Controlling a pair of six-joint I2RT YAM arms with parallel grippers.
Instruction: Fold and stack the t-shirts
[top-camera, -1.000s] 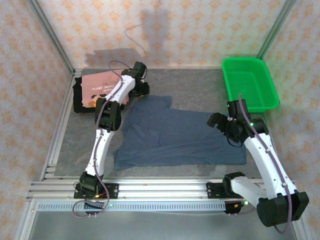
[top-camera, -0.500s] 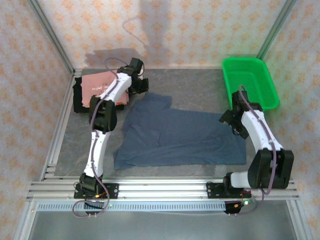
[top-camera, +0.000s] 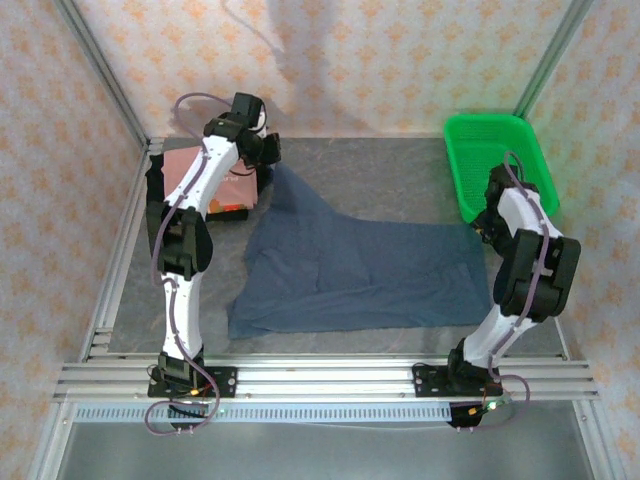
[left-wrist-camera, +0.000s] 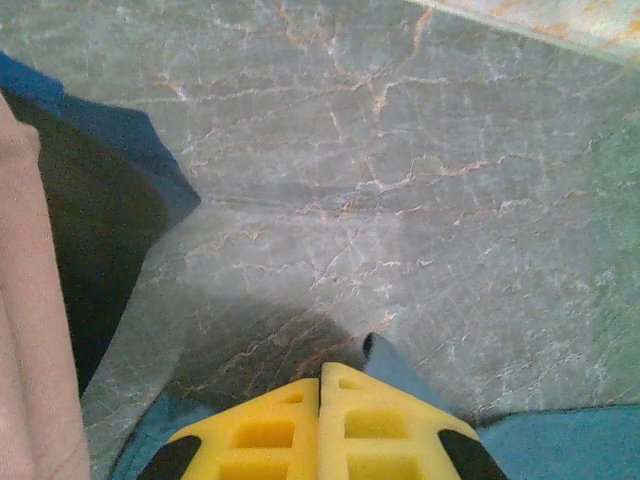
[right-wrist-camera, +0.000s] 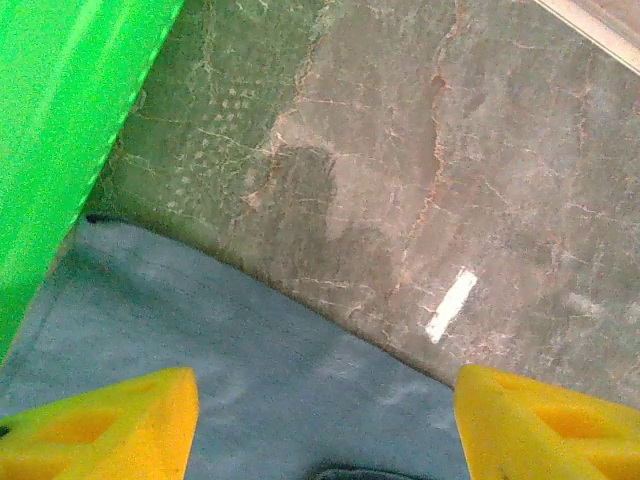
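Note:
The slate-blue t-shirt (top-camera: 350, 270) lies spread across the middle of the table, with its far-left corner pulled up into a peak. My left gripper (top-camera: 268, 152) is shut on that corner; in the left wrist view its fingers (left-wrist-camera: 320, 410) are pressed together and blue cloth (left-wrist-camera: 390, 360) comes out beside them. A salmon-pink t-shirt (top-camera: 190, 170) rests on a black one (top-camera: 156, 195) at the back left. My right gripper (top-camera: 486, 228) stands over the blue shirt's right edge, and its jaws (right-wrist-camera: 325, 430) are open, with blue cloth (right-wrist-camera: 250, 370) below them.
A green mesh basket (top-camera: 500, 165) stands at the back right, its wall (right-wrist-camera: 60, 120) close to my right gripper. Bare grey table (top-camera: 380, 175) lies behind the blue shirt. Metal frame rails (top-camera: 300, 380) run along the near edge.
My left gripper closed on the blue shirt's far corner and lifted it toward the back. My right arm swung back and right to the shirt's edge by the basket, its jaws narrowing somewhat.

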